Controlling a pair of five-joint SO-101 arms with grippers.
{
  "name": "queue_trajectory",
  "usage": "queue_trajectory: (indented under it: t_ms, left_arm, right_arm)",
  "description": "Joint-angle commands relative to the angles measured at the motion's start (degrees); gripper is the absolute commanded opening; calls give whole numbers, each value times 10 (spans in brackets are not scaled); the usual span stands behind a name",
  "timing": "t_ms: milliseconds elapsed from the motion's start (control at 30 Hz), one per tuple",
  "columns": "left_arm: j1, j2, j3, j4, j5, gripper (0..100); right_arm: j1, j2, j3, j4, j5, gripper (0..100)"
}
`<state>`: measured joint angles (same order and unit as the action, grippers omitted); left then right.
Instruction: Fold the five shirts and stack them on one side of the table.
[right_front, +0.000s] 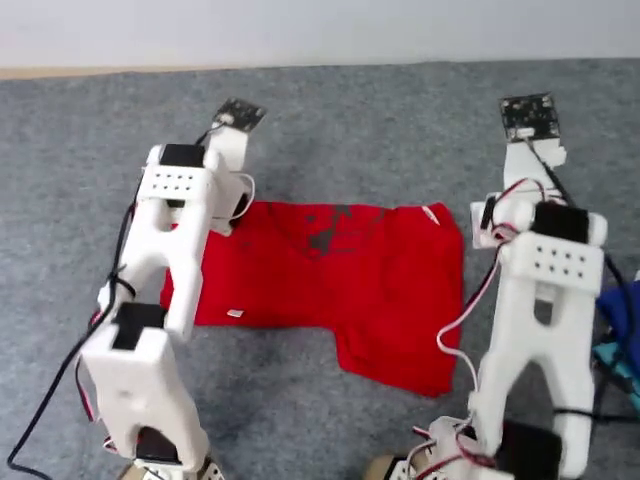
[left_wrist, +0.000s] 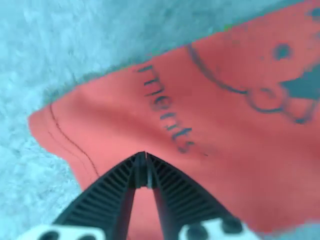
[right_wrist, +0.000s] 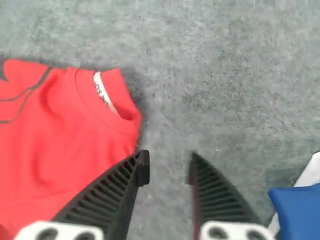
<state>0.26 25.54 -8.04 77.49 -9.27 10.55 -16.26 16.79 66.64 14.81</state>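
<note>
A red shirt (right_front: 340, 285) with a dark print lies partly folded on the grey table (right_front: 400, 130). In the high view the left arm stands over the shirt's far left corner. In the left wrist view my left gripper (left_wrist: 144, 161) is shut, its tips meeting just above the red shirt (left_wrist: 210, 125) near the printed lettering; I cannot tell whether any cloth is pinched. My right gripper (right_wrist: 168, 167) is open over bare grey surface, one finger (right_wrist: 135, 175) at the edge of the red shirt (right_wrist: 55, 150) beside the collar and its white label (right_wrist: 102, 92).
Blue cloth (right_front: 622, 310) and a teal piece (right_front: 612, 355) lie at the table's right edge, beside the right arm; the blue cloth (right_wrist: 295, 207) also sits close to my right gripper. A pale wall runs along the table's far edge.
</note>
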Motion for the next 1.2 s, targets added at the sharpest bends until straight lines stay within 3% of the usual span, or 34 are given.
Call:
queue_trajectory:
  t_ms: [0, 233, 633, 1167]
  left_arm:
    - [-20, 31, -14, -19, 4, 4]
    - [-25, 110, -78, 5, -4, 4]
    - [-25, 142, -124, 32, -2, 4]
    - [-25, 142, -123, 31, -2, 3]
  right_arm:
    - [-8, 33, -70, 0, -15, 167]
    - [-32, 104, -155, 30, -18, 102]
    - [-84, 271, -275, 101, -83, 266]
    - [-112, 456, -483, 211, -83, 267]
